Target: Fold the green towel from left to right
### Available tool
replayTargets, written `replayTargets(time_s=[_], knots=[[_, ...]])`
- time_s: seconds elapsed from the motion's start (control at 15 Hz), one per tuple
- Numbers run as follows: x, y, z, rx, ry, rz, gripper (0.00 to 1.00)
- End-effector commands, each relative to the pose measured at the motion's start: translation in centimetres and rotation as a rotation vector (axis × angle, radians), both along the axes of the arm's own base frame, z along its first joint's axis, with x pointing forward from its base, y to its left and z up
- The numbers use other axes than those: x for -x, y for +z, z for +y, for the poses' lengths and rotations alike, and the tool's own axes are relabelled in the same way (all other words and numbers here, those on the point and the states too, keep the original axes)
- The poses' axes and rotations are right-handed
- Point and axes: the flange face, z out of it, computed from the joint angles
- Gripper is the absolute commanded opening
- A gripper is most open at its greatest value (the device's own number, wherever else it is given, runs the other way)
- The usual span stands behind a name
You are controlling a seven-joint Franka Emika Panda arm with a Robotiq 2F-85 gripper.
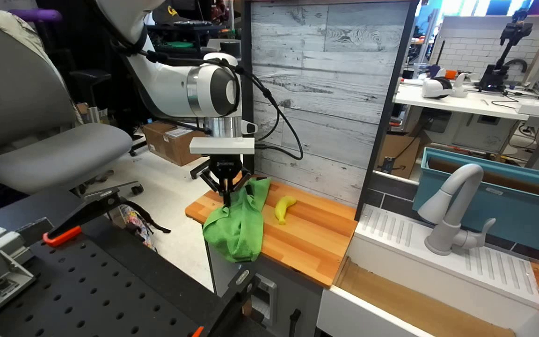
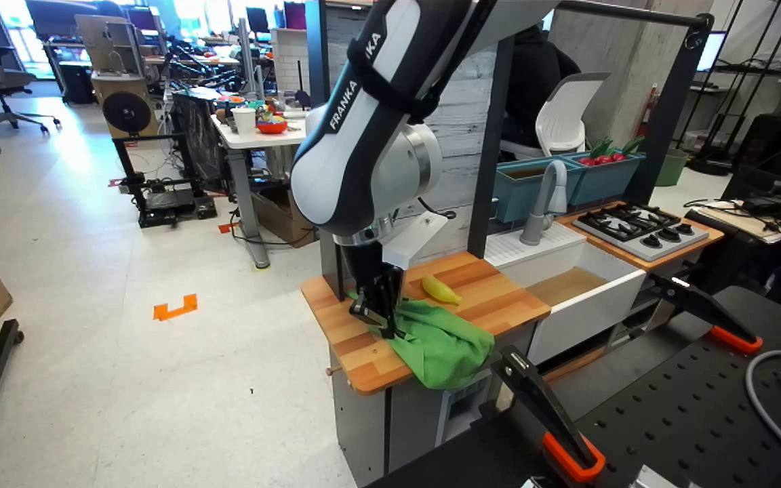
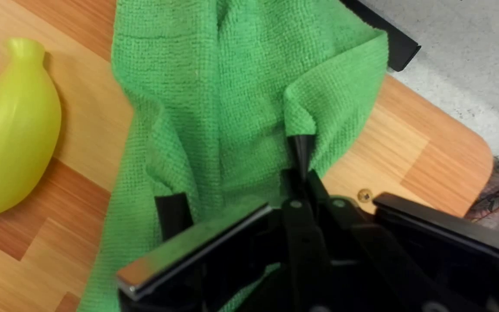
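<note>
“Green towel (image 1: 242,230) on the table (image 1: 314,238), left of the banana (image 1: 283,208) in an exterior view. Working rightward, what do you see?”

“On the left, at the towel's side away from the banana, the jaws are pressed together, and they seem to be pinching a bit of the towel there.”

“So is the fold done?”

“Not by my reading; barely begun. A flap (image 3: 340,91) lies turned back over the towel in the wrist view, again on the side away from the banana. Moving toward the banana, the middle is rumpled, with no neat halves to be seen. Part of it hangs over the table's edge, below and left of the banana.”

“And the right-hand side?”

“It ends just beside the banana without touching it. Nothing from the left seems to be laid across there yet.”

“What remains, then?”

“Nearly all of it, I'd judge: carry the held part toward the banana, lay it along the side nearest the banana, let go, and flatten it. Whether the overhang needs tidying, the task sentence doesn't say.”
</note>
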Motion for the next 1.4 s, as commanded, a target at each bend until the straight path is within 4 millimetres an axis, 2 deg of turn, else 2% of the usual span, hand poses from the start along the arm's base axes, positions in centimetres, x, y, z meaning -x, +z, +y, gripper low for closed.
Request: replayTargets(time_s=[0.0,0.27,0.53,0.73,0.93,1.07,1.33], knots=[[-0.9,1.5,-0.2,-0.002,0.003,-0.007,0.01],[-0.9,3.9,-0.9,-0.010,-0.007,-0.022,0.01],[-1.1,7.6,-2.3,-0.026,-0.027,-0.049,0.01],[-2.6,11.6,-4.3,-0.040,-0.072,-0.095,0.01],[-4.3,14.4,-6.9,-0.055,-0.128,-0.126,0.01],[-5.2,15.1,-8.4,-0.060,-0.165,-0.133,0.01],[-6.2,13.3,-10.7,-0.065,-0.239,-0.086,0.01]])
